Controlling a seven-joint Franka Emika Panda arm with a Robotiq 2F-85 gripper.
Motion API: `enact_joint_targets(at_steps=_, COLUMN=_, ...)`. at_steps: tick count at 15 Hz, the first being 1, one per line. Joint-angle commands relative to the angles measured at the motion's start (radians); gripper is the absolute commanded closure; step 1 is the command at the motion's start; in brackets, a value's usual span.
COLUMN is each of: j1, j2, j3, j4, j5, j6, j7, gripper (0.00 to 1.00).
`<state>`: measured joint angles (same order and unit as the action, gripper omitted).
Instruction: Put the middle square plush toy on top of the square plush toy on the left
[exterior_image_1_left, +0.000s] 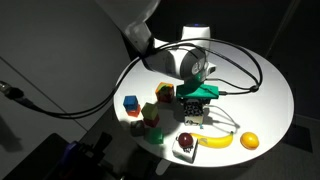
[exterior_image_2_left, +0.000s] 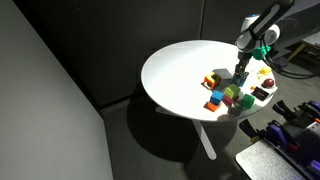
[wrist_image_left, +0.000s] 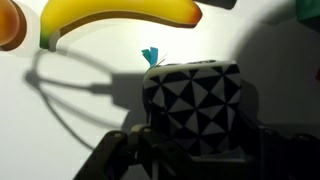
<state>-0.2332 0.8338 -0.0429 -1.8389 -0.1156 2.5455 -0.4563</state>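
- Black-and-white patterned plush toy (wrist_image_left: 192, 100), the square one of the task, lies between the two dark fingers of the hand (wrist_image_left: 195, 145) in the wrist view. It is near the banana (wrist_image_left: 120, 12) and the orange (wrist_image_left: 8, 25).
- The hand (exterior_image_1_left: 197, 95) is low over the white tabletop (exterior_image_1_left: 270, 100). The fingers stand at both sides of the toy, but I cannot tell if they already press it or only flank it. I also cannot tell if the toy rests on the tabletop or is a little above it.
- First risk: the toy is soft. If the grip is too light or too near the upper edge, I think the toy can bend and slip out during the lift.
- Second risk: the coloured blocks (exterior_image_1_left: 150, 108) stand close together beside the hand. A low sideways move could push them, and also the toy that must receive this one.
- Third risk: the top of another plush is not firm. If this toy is let go off centre or tilted, it will probably roll down.
- Small risk: the teal tag (wrist_image_left: 150, 56) at the toy's corner may catch on a finger when the toy is let go.
- The black cable (exterior_image_1_left: 260, 68) hangs in a loop beside the arm and could brush things.
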Motion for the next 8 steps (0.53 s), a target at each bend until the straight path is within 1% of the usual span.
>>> enact_joint_targets(at_steps=1, j1=0.003, j2=-0.004, j3=-0.011, j4=0.020, j5=-0.028, j6=-0.042, j7=0.018, gripper=0.58)
enact_joint_targets(at_steps=2, j1=0.007, j2=-0.012, j3=-0.016, j4=0.019, j5=-0.029, j6=-0.054, j7=0.025, gripper=0.63)
enact_joint_targets(at_steps=6, j1=0.030, j2=-0.060, j3=-0.040, j4=0.011, j5=-0.036, j6=-0.124, j7=0.053, gripper=0.90)
enact_joint_targets(at_steps=7, j1=0.036, j2=-0.073, j3=-0.045, j4=0.007, j5=-0.038, j6=-0.136, j7=0.061, gripper=0.94)
enact_joint_targets(at_steps=8, j1=0.043, j2=-0.090, j3=-0.048, j4=0.003, j5=-0.040, j6=-0.148, j7=0.072, gripper=0.95)
